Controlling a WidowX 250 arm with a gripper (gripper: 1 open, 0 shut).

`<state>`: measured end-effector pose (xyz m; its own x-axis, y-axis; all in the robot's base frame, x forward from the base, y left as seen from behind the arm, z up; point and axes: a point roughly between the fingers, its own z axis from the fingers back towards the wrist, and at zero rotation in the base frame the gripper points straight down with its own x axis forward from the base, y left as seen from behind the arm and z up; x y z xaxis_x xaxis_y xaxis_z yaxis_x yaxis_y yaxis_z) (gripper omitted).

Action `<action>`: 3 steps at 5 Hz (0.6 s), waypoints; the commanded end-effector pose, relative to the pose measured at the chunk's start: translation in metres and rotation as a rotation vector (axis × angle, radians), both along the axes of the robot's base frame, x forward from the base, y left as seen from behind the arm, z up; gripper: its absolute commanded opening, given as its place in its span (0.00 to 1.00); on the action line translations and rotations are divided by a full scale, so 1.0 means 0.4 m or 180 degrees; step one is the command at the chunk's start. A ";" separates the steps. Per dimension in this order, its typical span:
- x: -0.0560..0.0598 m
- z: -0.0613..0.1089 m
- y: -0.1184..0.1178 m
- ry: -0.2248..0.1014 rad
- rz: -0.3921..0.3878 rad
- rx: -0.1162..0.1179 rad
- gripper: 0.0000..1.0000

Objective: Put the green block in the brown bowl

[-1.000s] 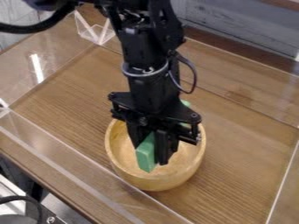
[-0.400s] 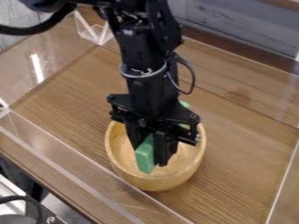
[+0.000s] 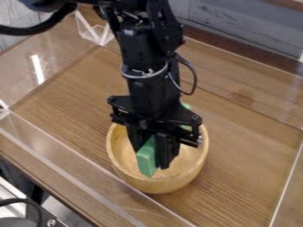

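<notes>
nothing's moved in the last sec: claw (image 3: 155, 158) still clenched on the green block (image 3: 147, 160), inside the brown bowl (image 3: 124, 160) (just needs letting go, imo).

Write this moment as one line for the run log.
hand: shut on green block | block: upright inside brown bowl | release: not yet

text: none legible | labels: none | numbers: none

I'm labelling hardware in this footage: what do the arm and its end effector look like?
The arm is all black and blocky, with thin black cables looping beside its lower part. Its end effector is black too: a wide bracket carrying narrow dark fingers. No markings are legible.
</notes>
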<state>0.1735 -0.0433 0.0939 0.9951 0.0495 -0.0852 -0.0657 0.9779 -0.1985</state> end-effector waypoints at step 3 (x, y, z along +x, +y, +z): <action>0.019 -0.002 -0.001 -0.0077 0.0033 -0.0036 0.00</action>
